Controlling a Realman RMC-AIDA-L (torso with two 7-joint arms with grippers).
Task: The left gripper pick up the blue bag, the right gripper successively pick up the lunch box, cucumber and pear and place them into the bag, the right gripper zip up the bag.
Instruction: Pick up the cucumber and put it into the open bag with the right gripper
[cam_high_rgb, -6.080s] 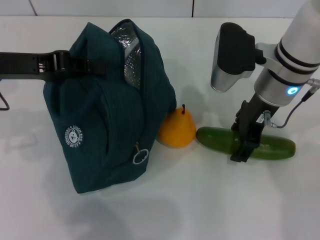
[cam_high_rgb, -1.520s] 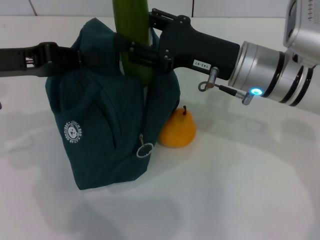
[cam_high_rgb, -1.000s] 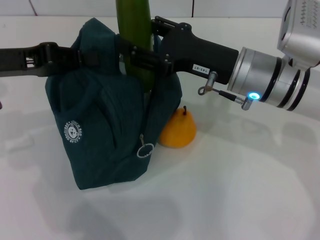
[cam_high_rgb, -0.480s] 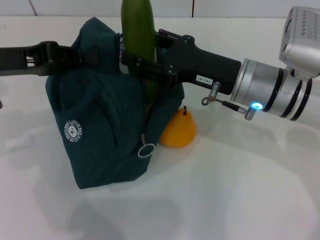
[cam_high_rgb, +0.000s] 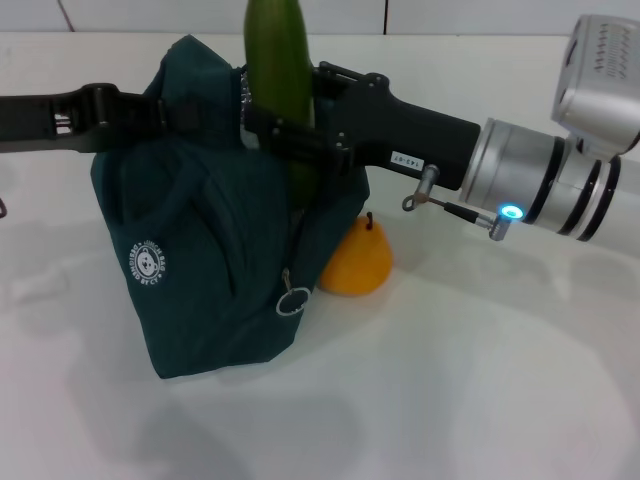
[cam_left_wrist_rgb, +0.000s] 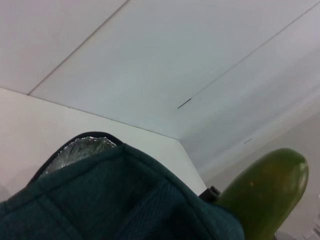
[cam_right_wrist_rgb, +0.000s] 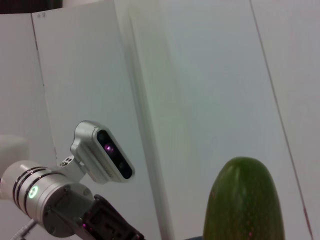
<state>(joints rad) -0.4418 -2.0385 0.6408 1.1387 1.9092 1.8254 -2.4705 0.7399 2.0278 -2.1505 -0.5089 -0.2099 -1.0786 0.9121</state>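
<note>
**Cucumber halfway into the bag, pear and zip still to come**

Your right tool (cam_high_rgb: 285, 128) is clamped on the cucumber (cam_high_rgb: 280, 70), holding it upright with its lower end down inside the mouth of the blue bag (cam_high_rgb: 200, 250) and its upper end standing clear above the opening. So the second item is on its way in but not yet let go; you would judge this step as roughly mid-insertion, since much of the cucumber shows above the rim.

Your left tool (cam_high_rgb: 150, 115) reaches in from the left and grips the bag near its top edge, keeping the bag standing on the worktop (cam_high_rgb: 480, 380) with the mouth open. In the left wrist view you can see a patch of the silver lining (cam_left_wrist_rgb: 80, 150) at the opening, with the cucumber's tip beyond it.

The lunch box is nowhere on the worktop. It is probably in the bag already, though the pictures do not show the inside, so you cannot confirm it.

The pear (cam_high_rgb: 355, 260) sits on the worktop, touching the bag's right side, untouched. The zip pull ring (cam_high_rgb: 291, 302) hangs low on the bag's front, so the zip is still open.

Left for you: release the cucumber, fetch the pear, drop it in, then run the zip shut.
</note>
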